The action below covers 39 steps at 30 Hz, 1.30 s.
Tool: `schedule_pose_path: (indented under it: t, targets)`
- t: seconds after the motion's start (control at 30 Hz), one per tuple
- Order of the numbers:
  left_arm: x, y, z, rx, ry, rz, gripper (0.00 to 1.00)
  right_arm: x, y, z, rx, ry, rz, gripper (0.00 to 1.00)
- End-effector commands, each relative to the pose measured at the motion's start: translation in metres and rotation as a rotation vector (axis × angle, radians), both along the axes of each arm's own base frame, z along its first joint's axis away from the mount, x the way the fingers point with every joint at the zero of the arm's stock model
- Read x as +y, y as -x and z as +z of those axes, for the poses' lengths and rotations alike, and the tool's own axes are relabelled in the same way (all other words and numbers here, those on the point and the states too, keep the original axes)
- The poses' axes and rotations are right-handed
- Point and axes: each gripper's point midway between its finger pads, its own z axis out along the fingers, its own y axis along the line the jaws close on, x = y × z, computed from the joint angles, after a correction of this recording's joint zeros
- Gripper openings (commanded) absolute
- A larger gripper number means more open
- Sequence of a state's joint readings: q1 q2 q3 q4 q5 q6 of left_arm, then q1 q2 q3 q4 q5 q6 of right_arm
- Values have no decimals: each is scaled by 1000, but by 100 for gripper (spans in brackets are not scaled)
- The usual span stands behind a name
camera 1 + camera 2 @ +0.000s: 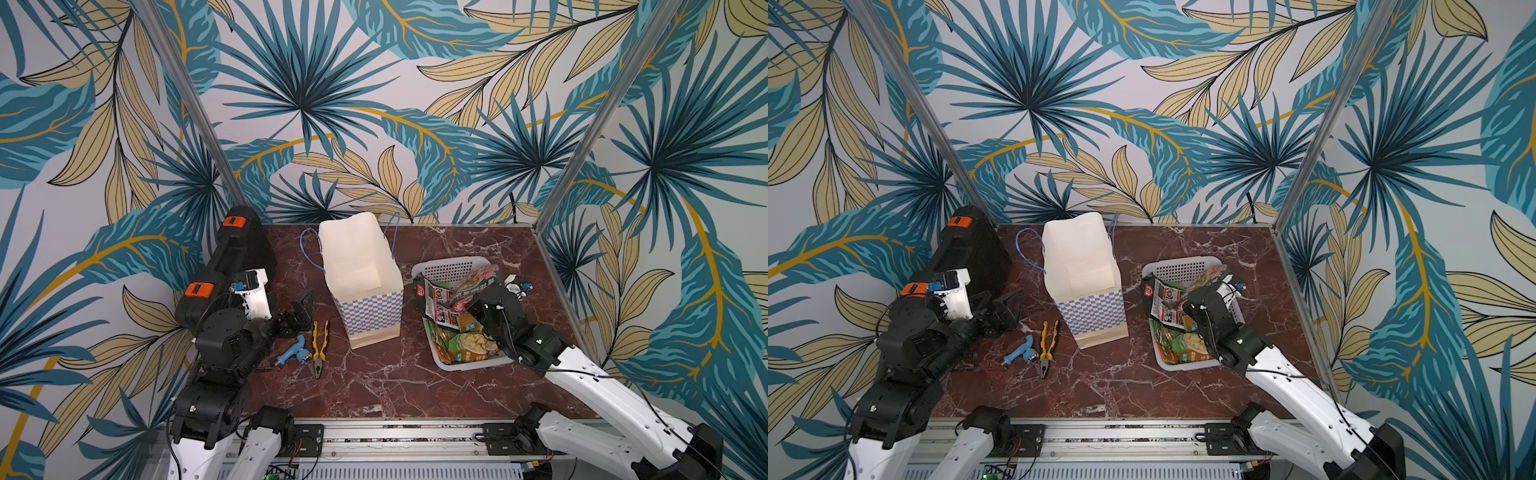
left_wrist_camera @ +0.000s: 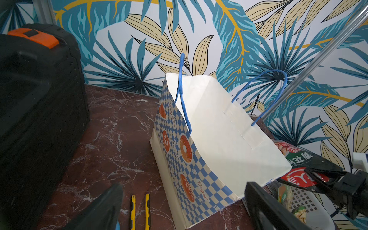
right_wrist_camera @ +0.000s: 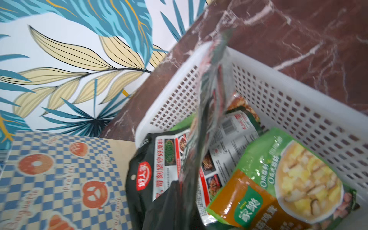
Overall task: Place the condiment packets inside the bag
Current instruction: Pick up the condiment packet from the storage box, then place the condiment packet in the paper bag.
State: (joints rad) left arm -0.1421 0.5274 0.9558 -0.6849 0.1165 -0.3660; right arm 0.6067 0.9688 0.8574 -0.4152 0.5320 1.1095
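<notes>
Right tool (image 2: 312, 176) pinches a dark condiment packet (image 2: 302, 159) above the basket (image 1: 451, 268). Left tool (image 1: 300, 311) stands spread beside the upright bag (image 1: 365, 299) on the worktop (image 1: 395, 374).

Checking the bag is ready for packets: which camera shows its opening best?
Best in both top views: the bag is seen from above, mouth wide open, cream inside showing. The left wrist view sees the mouth slantwise, plus the printed side. The right wrist view catches only its blurred printed outside.

Glossy plastic condiment packets (image 3: 278, 179); matt paper bag (image 1: 353, 257); perforated plastic basket (image 1: 451, 268); polished marble-look table (image 1: 415, 374)
</notes>
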Motion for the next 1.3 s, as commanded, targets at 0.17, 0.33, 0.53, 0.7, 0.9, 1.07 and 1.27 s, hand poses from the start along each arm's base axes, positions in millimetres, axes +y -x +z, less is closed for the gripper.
schedule_pose_path:
  t: [0.17,0.33,0.53,0.7,0.9,1.07,1.27]
  targets:
    - [3,-1,-5,-2,-15,7,100,21,-10,109,-79,299,263,0]
    - [4,-1,-6,2,-16,12,100,41,-4,160,-105,352,433,0]
    - [4,-2,-7,5,-17,15,100,67,13,226,-229,327,620,0]
    - [4,-4,-9,13,-19,18,100,84,30,291,-393,268,730,0]
    - [6,-5,-10,18,-21,29,100,139,49,350,-583,79,996,0]
    - [7,-5,-12,24,-24,35,100,182,51,370,-643,-72,1190,0]
    - [8,-5,-12,24,-25,35,100,220,50,373,-688,-163,1353,0]
